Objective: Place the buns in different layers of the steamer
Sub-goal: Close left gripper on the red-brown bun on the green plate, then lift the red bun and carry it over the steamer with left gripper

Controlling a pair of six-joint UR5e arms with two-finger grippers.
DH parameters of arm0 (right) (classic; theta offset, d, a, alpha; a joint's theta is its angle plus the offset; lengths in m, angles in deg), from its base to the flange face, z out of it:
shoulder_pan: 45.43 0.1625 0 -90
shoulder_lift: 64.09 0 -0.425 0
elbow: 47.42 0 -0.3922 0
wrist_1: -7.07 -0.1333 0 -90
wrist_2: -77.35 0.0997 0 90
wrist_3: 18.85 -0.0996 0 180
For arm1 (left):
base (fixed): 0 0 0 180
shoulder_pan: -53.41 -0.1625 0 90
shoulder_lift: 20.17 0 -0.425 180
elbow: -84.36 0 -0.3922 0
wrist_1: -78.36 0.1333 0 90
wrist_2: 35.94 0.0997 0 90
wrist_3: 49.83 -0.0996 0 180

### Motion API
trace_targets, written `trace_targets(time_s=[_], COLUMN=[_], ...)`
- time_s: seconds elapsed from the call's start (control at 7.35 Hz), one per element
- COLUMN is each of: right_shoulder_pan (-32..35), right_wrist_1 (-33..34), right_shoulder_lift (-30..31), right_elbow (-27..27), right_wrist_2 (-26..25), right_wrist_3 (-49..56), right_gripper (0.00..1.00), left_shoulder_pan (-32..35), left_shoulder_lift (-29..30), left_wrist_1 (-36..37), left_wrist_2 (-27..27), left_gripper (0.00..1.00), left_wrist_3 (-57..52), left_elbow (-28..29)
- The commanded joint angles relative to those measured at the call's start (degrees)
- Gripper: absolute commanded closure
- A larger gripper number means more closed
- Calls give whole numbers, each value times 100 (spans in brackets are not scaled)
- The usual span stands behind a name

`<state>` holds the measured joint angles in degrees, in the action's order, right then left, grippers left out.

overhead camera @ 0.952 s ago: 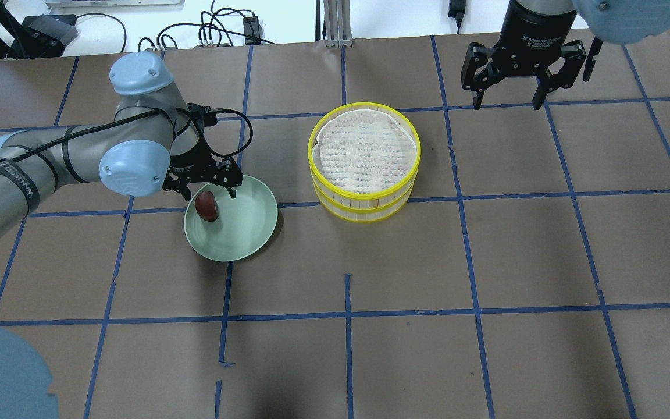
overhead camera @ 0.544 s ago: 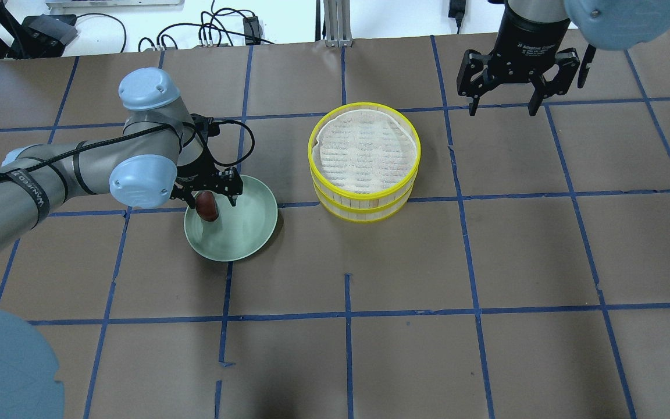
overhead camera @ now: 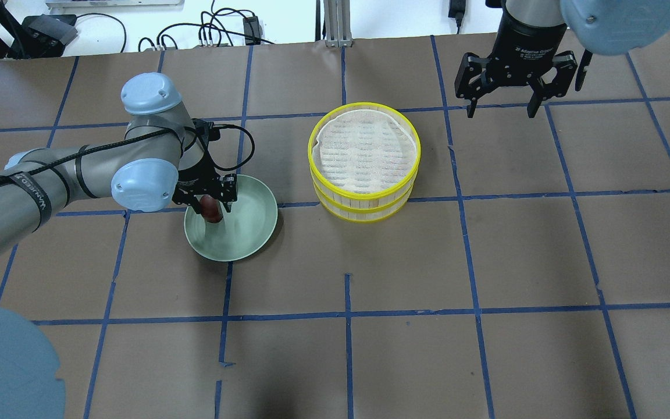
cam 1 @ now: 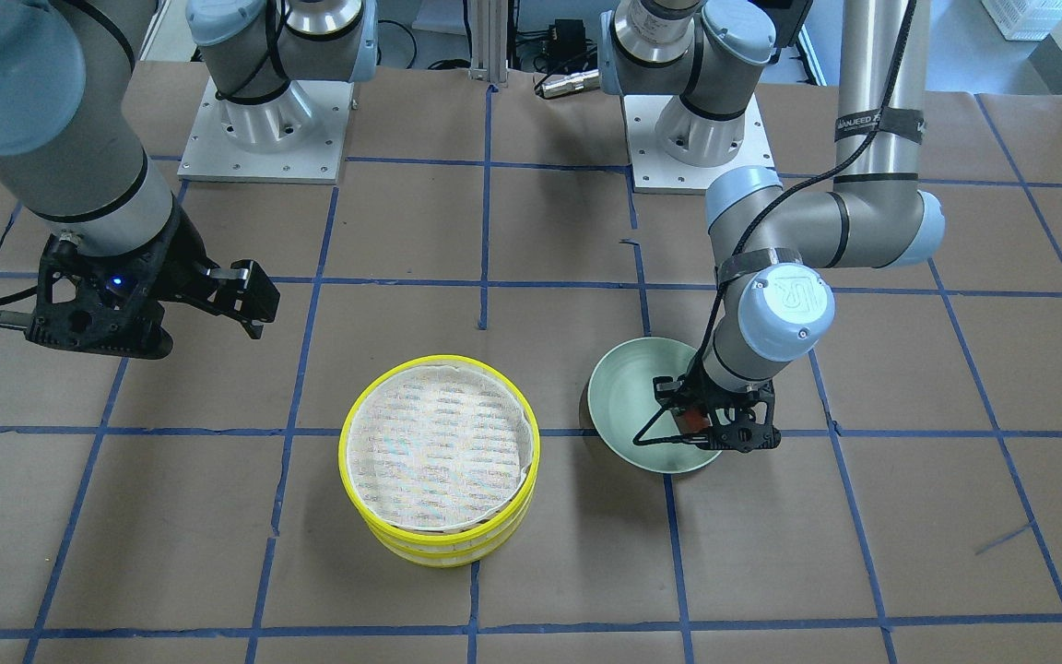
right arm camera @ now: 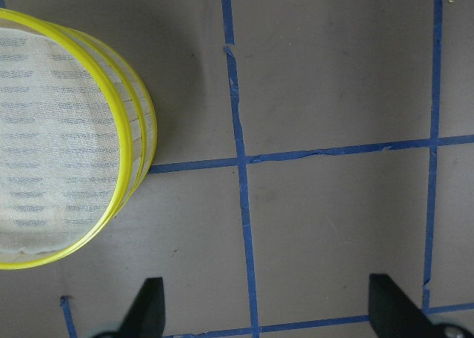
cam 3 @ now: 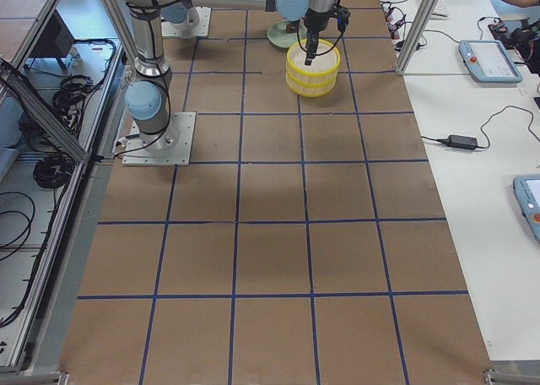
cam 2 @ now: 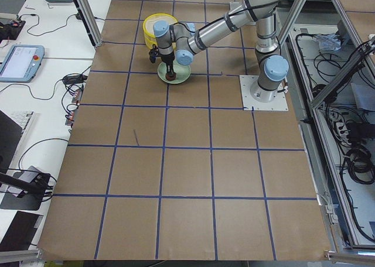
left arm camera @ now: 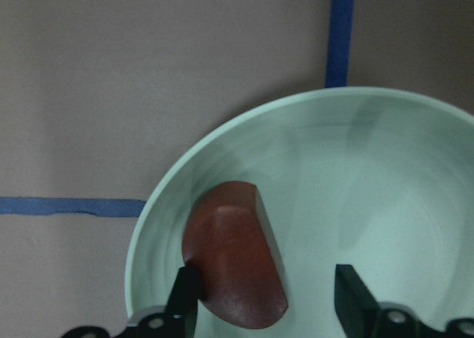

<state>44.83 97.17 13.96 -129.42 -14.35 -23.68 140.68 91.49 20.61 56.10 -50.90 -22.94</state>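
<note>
The dark reddish-brown bun [overhead camera: 212, 213] lies at the left side of the pale green bowl [overhead camera: 250, 224]. My left gripper [overhead camera: 213, 207] is open and low in the bowl, with a finger on each side of the bun. In the left wrist view the bun [left arm camera: 235, 256] sits between the fingertips [left arm camera: 187, 293], nearer the left one. The steamer layers [overhead camera: 364, 205] stand stacked as two yellow-rimmed trays, and the top cloth liner is bare. The white bun is out of view. My right gripper [overhead camera: 501, 107] is open and empty, high behind and to the right of the steamer.
The bowl [cam 1: 623, 406] stands about a hand's width left of the steamer stack [cam 1: 439, 551] on brown paper marked with blue tape lines. The steamer's rim [right arm camera: 127, 149] shows at the left of the right wrist view. Both arm bases are at the robot's edge.
My left gripper has come down into the bowl and now straddles the reddish-brown bun. My right gripper has stayed nearly still. The steamer and bowl have not moved.
</note>
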Motion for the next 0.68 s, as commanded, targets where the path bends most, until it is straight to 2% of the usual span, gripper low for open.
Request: trace_targets(time_s=[0.0, 0.27, 0.54], right_shoulder_pan=[0, 8, 8], right_wrist_1=[51, 51, 43], right_shoulder_lift=[-1, -1, -1], right_elbow=[-9, -17, -44], right_wrist_2=[3, 3, 3], right_wrist_3=[8, 0, 8], right_gripper=[3, 3, 2], left_shoulder_pan=[0, 113, 630], left_shoulder_lift=[-153, -539, -769], left_wrist_1=[-43, -804, -1133], left_wrist_2=[383, 298, -359], left_gripper=[83, 83, 83], left_wrist_3=[45, 525, 1150], left_elbow=[287, 822, 1419])
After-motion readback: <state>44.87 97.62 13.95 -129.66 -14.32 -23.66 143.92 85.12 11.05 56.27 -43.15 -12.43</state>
